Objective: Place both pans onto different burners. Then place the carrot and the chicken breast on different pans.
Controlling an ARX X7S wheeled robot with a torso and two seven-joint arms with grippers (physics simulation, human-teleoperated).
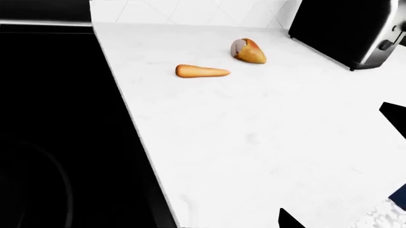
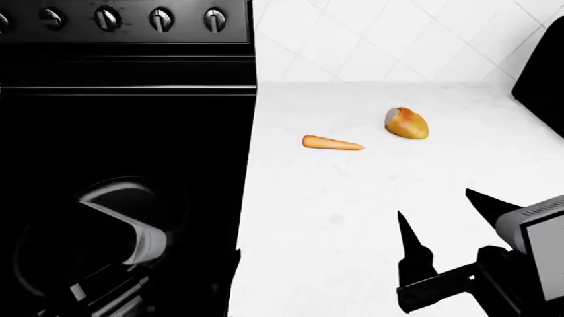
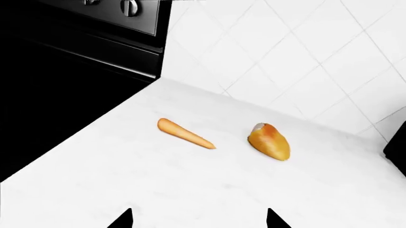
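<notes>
The carrot (image 2: 332, 142) (image 1: 201, 71) (image 3: 184, 133) lies on the white counter (image 2: 352, 224). The chicken breast (image 2: 406, 123) (image 1: 248, 51) (image 3: 269, 141) sits just beyond it, apart from it. My right gripper (image 2: 438, 208) (image 3: 198, 218) hovers open and empty over the counter, short of both foods. My left gripper (image 1: 203, 221) is at the cooktop's (image 2: 123, 145) edge; one fingertip (image 1: 288, 221) shows and the other is lost against the black glass, with nothing held. A faint ring (image 2: 168, 198) (image 1: 60, 180) curves on the cooktop under my left arm (image 2: 123, 244). I cannot tell pans from burners in the black.
A black toaster (image 1: 349, 33) (image 2: 542, 66) stands at the counter's far right against the tiled wall. Stove knobs (image 2: 160, 18) line the back panel. A dark tip (image 1: 393, 118) at the left wrist view's edge looks like my right gripper's finger.
</notes>
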